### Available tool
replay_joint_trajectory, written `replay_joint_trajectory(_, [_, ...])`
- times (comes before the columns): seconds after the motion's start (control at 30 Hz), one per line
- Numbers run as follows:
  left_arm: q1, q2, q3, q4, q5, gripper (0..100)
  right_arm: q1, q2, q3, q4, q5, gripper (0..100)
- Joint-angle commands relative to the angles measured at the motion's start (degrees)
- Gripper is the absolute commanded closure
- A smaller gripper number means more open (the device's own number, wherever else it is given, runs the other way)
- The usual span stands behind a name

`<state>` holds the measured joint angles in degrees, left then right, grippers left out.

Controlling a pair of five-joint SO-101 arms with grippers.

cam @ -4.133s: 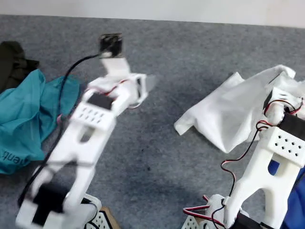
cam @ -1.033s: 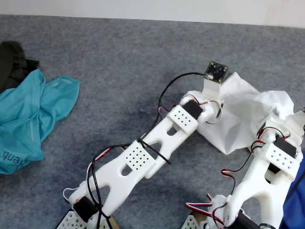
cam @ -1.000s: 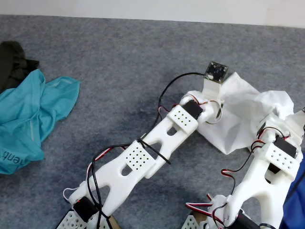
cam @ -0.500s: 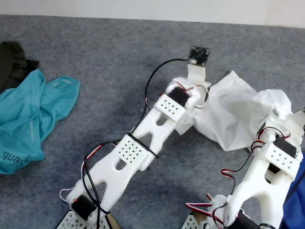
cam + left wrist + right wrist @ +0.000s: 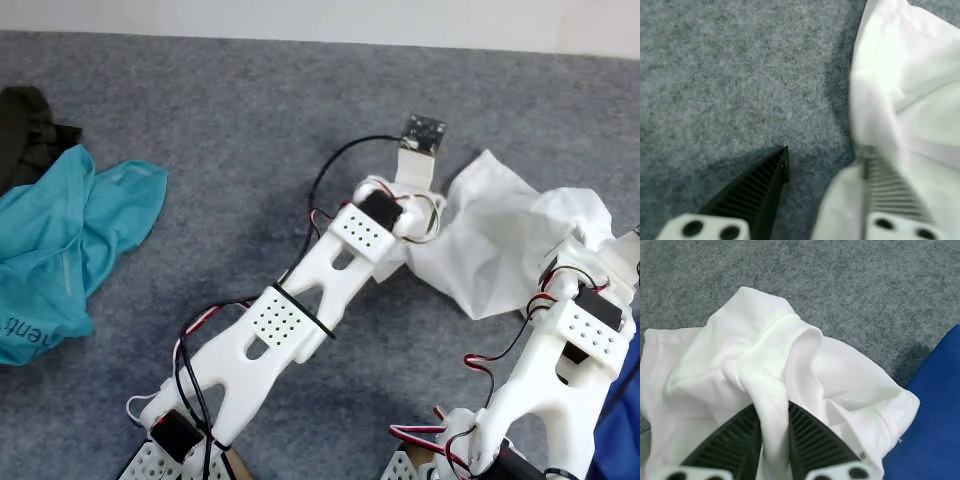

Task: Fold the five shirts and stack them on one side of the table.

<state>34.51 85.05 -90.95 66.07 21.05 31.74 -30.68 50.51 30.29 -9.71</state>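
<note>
Right gripper [image 5: 772, 412] pinches a raised fold of the white shirt [image 5: 765, 355], probably to anchor that side for spreading. Blue shirt [image 5: 935, 405] lies just beside the white shirt there. Left gripper [image 5: 824, 152] is at the white shirt's opposite edge, jaws spread, 1 against the cloth, 1 over bare table [image 5: 715, 75]. It looks set to grab that edge. Teal shirt [image 5: 70, 240] and dark shirt [image 5: 25, 125] lie crumpled, well apart from the white shirt. 0 look folded.

A grey felt-covered bench [image 5: 250, 120] spreads across the whole scene under soft, even light. Along its far edge runs a pale off-white strip [image 5: 300, 18], plain and featureless.
</note>
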Motion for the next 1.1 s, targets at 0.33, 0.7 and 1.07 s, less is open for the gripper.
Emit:
replay_joint_trajectory(0.33, [1.5,-0.7,-0.7,0.4,-0.2,97,-0.2,-2.2,-0.3,-0.9,0.5,99.3])
replay_joint_trajectory(0.7, [1.2,-4.3,-4.6,10.2,0.1,99,-0.5,-2.2,-0.5,-0.9,0.5,99.3])
replay_joint_trajectory(1.07, [1.0,-15.2,-4.4,35.3,0.2,99,-0.6,-2.3,-0.9,2.2,0.5,99.3])
